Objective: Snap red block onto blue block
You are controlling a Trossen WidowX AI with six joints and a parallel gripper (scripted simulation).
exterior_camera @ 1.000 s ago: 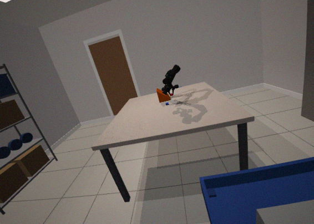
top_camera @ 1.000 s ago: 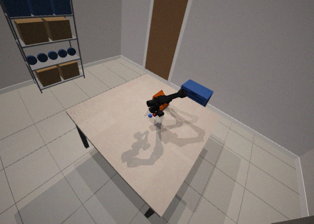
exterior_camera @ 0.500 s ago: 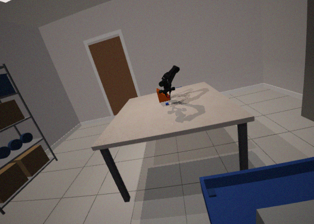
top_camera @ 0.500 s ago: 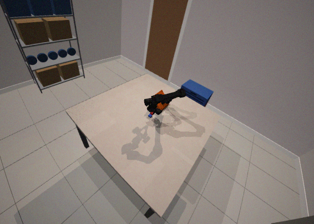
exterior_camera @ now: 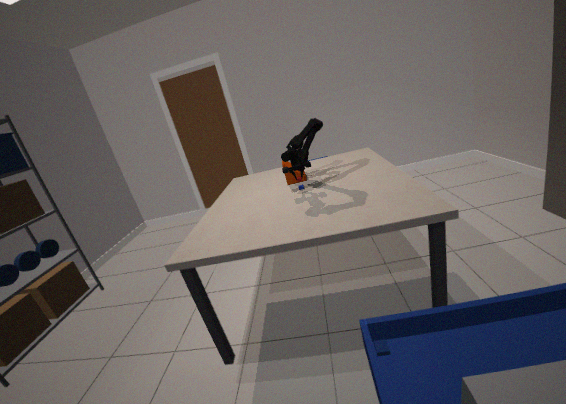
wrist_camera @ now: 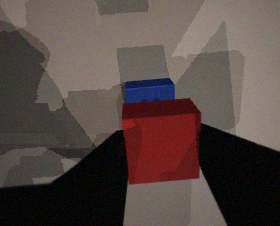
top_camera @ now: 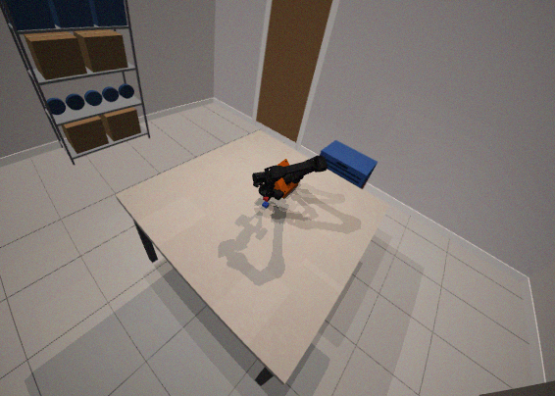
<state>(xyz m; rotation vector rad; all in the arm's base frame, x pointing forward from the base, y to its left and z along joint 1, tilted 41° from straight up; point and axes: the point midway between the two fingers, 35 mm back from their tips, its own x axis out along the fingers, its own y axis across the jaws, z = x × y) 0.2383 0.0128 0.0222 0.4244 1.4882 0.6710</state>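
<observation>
A pale counter [top_camera: 196, 225] [exterior_camera: 310, 220] carries a black robot arm [top_camera: 299, 169] [exterior_camera: 305, 142], with an orange base [top_camera: 292, 190] [exterior_camera: 291, 178] beneath it. The arm bends down toward two small blocks near the base. At its tip, the end effector [top_camera: 269, 194] [exterior_camera: 296, 173] [wrist_camera: 161, 150] grips the red block [top_camera: 266, 199] [exterior_camera: 300, 180] [wrist_camera: 161, 147] between two black fingers, one on each side. The blue block [top_camera: 265, 205] [exterior_camera: 301, 187] [wrist_camera: 150, 91] sits on the counter, partly hidden behind the red one in the wrist view, its studs just peeking out. The pickup is done, and the carry appears nearly so. Whether the two blocks touch, the views cannot tell, but they do not look joined. Left to do, by all appearances: line up the red block over the blue, press down until it clicks, and let go.
</observation>
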